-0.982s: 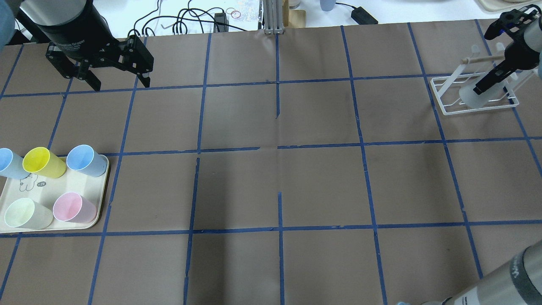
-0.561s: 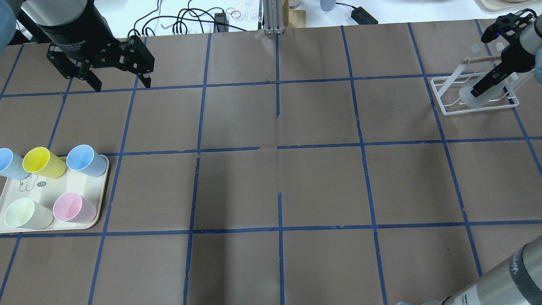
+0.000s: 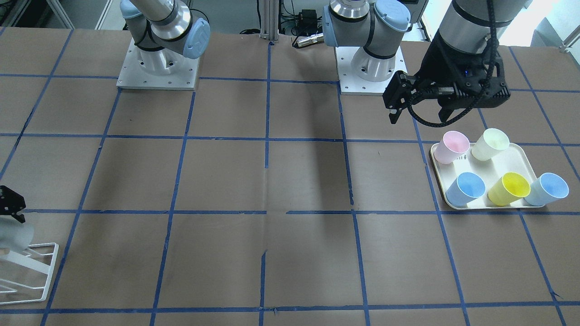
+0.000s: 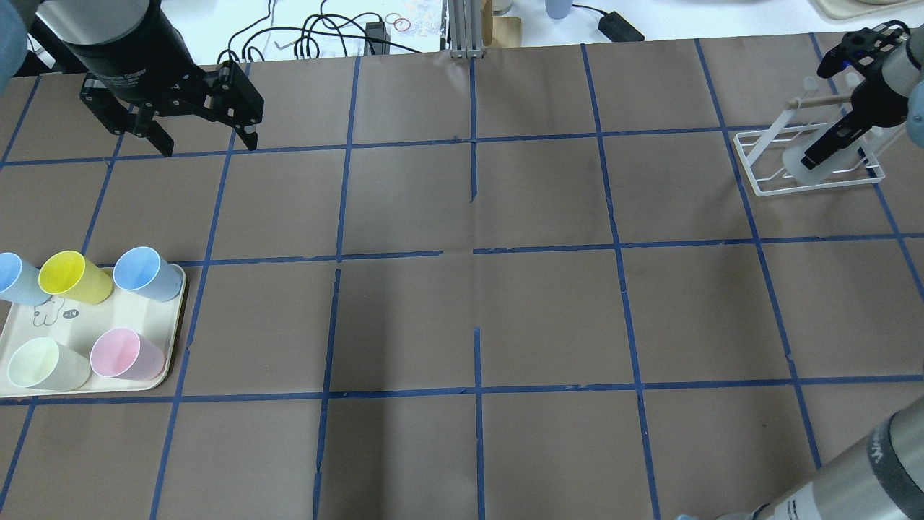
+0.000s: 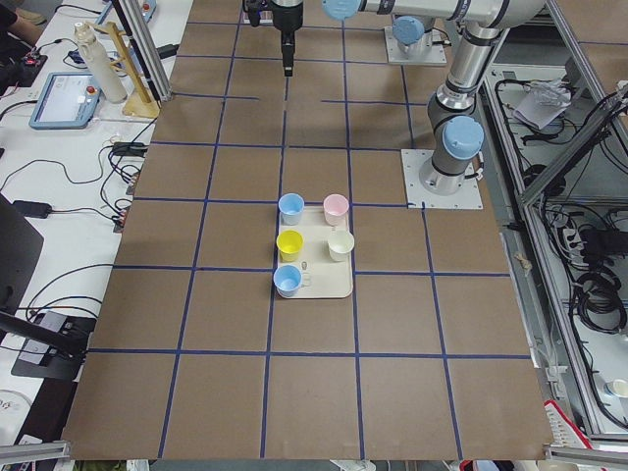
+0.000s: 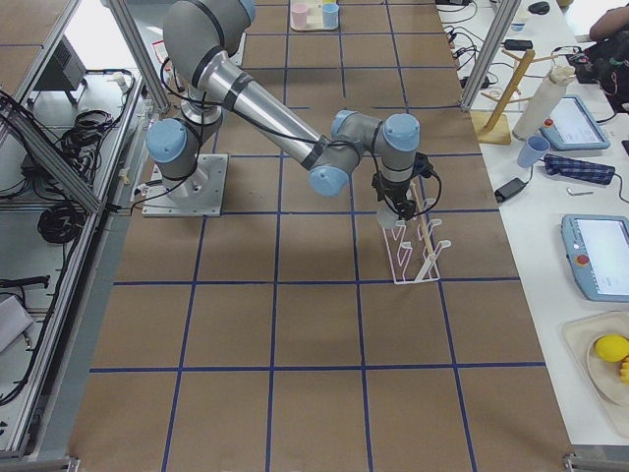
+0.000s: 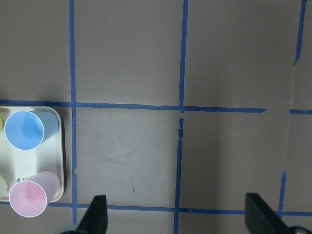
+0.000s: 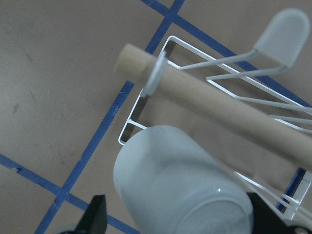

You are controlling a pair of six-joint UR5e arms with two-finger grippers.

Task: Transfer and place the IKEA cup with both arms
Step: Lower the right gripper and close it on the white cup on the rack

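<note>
**Item – cup** (image 8: 180, 185): plain light-grey plastic tumbler, tapered, no handle. It sits at the rack (image 4: 751, 170) at the table's far right corner, tipped over and just under the wooden dowel (image 8: 219, 107).

**Handling, judged:** light and fairly stiff, though thin walls would flex under a hard squeeze. The surface is smooth and glossy and the sides taper, so it is likely to slip towards its narrow end. It is best taken across the mid-body with moderate force. For the hand-over, one end should be left free for the second gripper.

**Right gripper** (image 8: 178, 217): the arm reaches out over the rack with the wrist angled down. The jaws are spread wide and straddle the cup's body. A gap shows on one side, and contact on the other cannot be told – not clamped.

**Left gripper** (image 4: 208, 144): hangs above bare table beyond the tray (image 3: 514, 156), pointing down. The jaws are wide apart and hold nothing.

**Tray:** five pastel cups stand on it, well apart from the grey one.
</note>
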